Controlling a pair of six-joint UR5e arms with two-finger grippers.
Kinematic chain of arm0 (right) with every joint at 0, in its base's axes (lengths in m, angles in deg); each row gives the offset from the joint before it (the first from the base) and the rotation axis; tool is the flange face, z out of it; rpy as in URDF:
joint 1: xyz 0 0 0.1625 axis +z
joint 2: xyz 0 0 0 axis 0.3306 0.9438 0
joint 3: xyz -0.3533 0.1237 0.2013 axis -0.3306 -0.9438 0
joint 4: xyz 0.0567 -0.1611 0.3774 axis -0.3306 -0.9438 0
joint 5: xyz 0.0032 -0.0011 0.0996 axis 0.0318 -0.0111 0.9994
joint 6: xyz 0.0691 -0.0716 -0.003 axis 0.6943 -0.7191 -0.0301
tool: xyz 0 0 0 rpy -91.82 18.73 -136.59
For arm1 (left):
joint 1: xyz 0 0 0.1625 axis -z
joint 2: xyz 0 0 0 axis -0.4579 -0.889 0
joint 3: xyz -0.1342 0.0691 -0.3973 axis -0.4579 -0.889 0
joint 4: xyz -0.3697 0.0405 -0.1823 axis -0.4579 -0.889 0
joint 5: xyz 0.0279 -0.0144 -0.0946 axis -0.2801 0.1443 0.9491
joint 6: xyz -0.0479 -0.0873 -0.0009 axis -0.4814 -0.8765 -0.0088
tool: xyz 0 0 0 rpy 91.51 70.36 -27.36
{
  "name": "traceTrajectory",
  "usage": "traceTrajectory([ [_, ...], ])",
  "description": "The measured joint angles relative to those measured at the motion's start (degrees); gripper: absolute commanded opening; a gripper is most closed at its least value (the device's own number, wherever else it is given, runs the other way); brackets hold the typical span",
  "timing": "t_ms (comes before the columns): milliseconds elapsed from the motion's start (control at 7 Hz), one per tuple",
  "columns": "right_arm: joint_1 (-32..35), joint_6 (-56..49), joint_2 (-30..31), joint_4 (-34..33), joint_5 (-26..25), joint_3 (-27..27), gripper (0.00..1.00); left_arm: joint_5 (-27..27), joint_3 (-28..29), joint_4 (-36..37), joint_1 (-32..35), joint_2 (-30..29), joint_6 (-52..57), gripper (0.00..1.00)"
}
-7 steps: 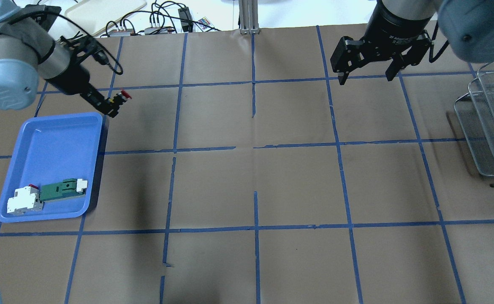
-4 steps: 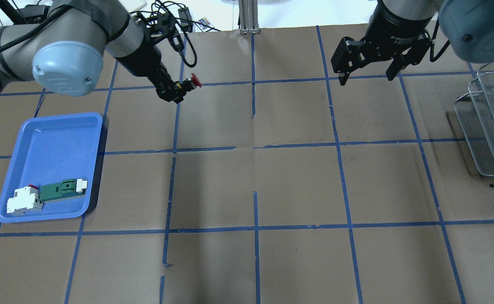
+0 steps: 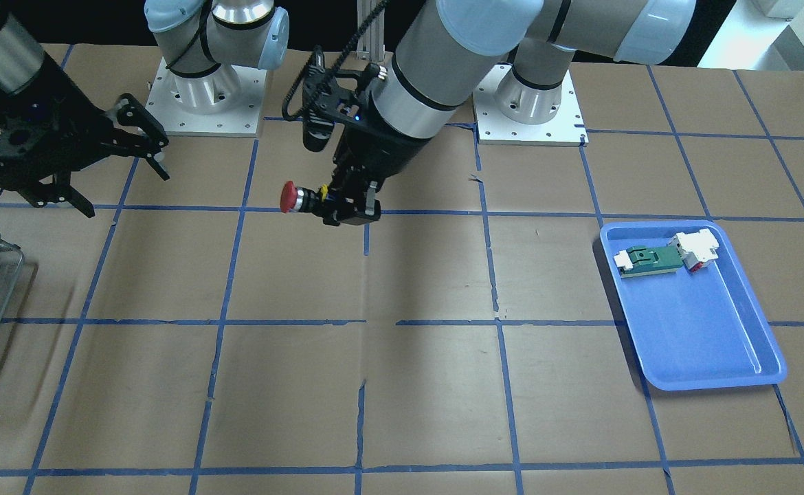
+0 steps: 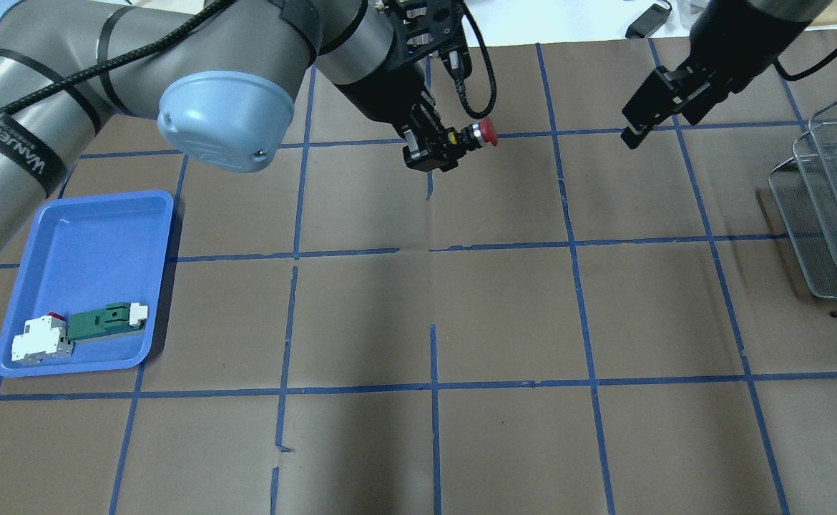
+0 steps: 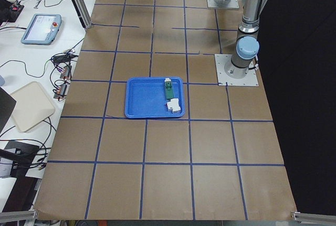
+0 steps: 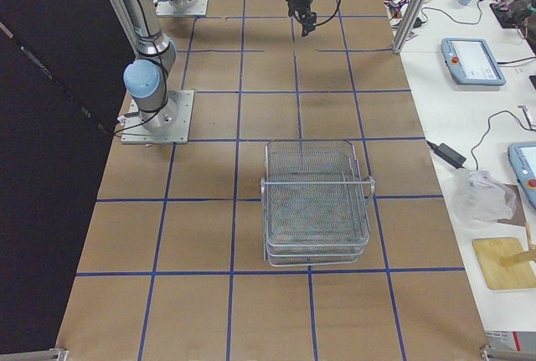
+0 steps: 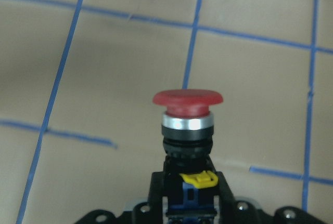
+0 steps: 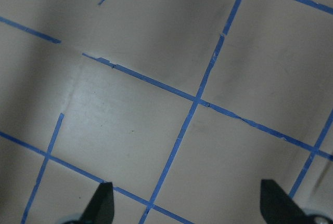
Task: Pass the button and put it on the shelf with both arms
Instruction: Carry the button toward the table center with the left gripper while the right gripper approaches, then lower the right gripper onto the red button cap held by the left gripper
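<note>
My left gripper is shut on the button's black body and holds it level above the table's far middle. The button has its red cap pointing toward my right gripper; it also shows in the front view and, large, in the left wrist view. My right gripper hangs open and empty to the button's right, a tile-width away; its two fingertips show far apart in the right wrist view. The wire shelf stands at the table's right edge.
A blue tray lies at the near left, holding a green-and-white part and a white block with red. The brown table bears a blue tape grid. Cables lie beyond the far edge.
My left arm has swung to the right with the button, from above the tray's far corner to the table's far middle. My right gripper has turned and shifted slightly right, still open.
</note>
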Motion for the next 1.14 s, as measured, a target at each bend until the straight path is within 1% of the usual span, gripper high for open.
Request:
traceTrajectory([
  [143, -2.45, -12.62, 0.38, 1.4, 2.04, -0.12, 0.93, 3.29, 0.72, 0.77, 1.44, -0.03, -0.01, 0.0],
  [286, -4.11, -23.52, 1.13, 2.67, 5.41, -0.25, 0.95, 5.71, 1.15, 1.93, 2.72, -0.22, -0.05, 0.0],
  [429, -5.12, -32.86, 1.9, 4.63, 10.3, -0.28, 0.97, 7.14, 1.34, 3.1, 3.66, -0.52, -0.09, 0.0],
  [571, -5.57, -40.79, 3.25, 7.6, 14.55, -0.18, 0.97, 8.02, 1.35, 3.99, 4.28, -0.7, -0.22, 0.0],
  [857, -5.73, -50.68, 5.89, 11.64, 17.17, 0.08, 0.98, 8.51, 1.43, 4.51, 4.71, -0.83, -0.45, 0.0],
  [1143, -5.65, -57.18, 6.6, 12.4, 18.03, 0.23, 0.99, 8.61, 1.46, 4.56, 4.71, -0.91, -0.36, 0.0],
])
